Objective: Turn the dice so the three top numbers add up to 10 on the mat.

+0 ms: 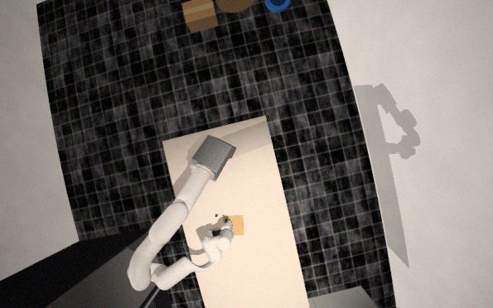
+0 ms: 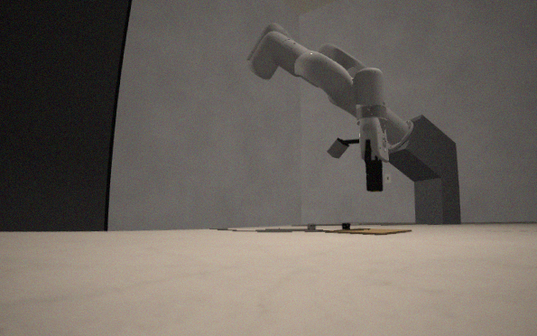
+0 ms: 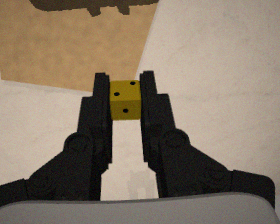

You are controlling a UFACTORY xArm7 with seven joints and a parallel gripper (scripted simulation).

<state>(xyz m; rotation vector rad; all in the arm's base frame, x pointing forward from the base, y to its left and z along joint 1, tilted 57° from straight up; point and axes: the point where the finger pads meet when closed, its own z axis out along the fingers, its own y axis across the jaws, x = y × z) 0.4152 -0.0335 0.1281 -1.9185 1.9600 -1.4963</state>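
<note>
My gripper (image 3: 125, 92) is shut on a yellow die (image 3: 126, 100) with dark pips, held between the black fingertips. In the exterior view the gripper (image 2: 374, 181) hangs well above the table. The tan mat (image 3: 71, 36) lies flat on the table below, at the upper left of the wrist view, partly under the arm's shadow. It also shows in the side view (image 2: 369, 231) and the overhead view (image 1: 236, 224). A small dark die (image 2: 345, 225) sits at the mat's edge, and a grey die (image 2: 311, 227) lies on the table to its left.
The arm's grey base block (image 1: 214, 156) stands at the table's far end. A cardboard box (image 1: 200, 14) and a blue ring (image 1: 277, 4) lie far off on the tiled floor. A dark wall panel (image 2: 42, 113) is at the left.
</note>
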